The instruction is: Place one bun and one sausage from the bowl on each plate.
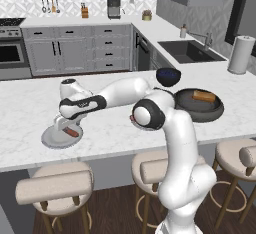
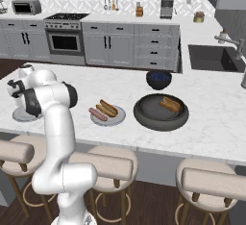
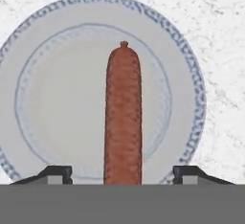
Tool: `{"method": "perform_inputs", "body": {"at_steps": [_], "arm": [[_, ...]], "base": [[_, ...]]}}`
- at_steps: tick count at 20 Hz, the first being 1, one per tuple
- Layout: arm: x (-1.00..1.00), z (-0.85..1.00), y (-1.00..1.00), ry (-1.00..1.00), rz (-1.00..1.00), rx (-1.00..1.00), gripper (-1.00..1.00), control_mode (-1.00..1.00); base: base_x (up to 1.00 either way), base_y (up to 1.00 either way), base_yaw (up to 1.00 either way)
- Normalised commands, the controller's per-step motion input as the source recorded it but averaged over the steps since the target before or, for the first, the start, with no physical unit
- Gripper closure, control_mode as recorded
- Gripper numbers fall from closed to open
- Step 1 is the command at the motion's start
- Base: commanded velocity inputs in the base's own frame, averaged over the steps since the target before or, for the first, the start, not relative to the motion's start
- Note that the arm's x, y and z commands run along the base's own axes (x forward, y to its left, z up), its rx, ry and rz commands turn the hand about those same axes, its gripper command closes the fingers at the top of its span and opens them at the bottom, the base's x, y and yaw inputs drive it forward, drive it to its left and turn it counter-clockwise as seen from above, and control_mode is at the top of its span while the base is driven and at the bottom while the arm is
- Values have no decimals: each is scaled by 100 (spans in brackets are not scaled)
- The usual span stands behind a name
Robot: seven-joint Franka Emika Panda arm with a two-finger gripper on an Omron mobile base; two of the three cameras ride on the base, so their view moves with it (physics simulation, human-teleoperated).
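Lying between parted jaws, seemingly unheld: sausage (image 3: 123, 117).

we see the arm stretched far to our left, elbow bent, wrist turned down — the gripper (image 1: 67, 128) hangs low, its fingers (image 3: 55, 174) spread wide apart — nothing between them gripped.

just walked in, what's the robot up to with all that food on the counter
The arm reaches left, its gripper over a plate with a sausage lying between open jaws. The second plate already holds a bun and a sausage. One more bun waits in the wide dark bowl, so that one likely goes next.
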Motion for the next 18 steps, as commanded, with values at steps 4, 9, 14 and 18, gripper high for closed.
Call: {"method": "perform_inputs", "body": {"at_steps": [4,9,14,18], "arm": [[0,51,-36,0,0,-2,-100,-100],[-1,75,-89,0,-4,0,-100,-100],[-4,49,-100,-1,-1,2,-100,-100],[0,45,-100,-1,0,0,-100,-100]], "base": [[0,0,0],[0,0,0],[0,0,0],[0,0,0]]}}
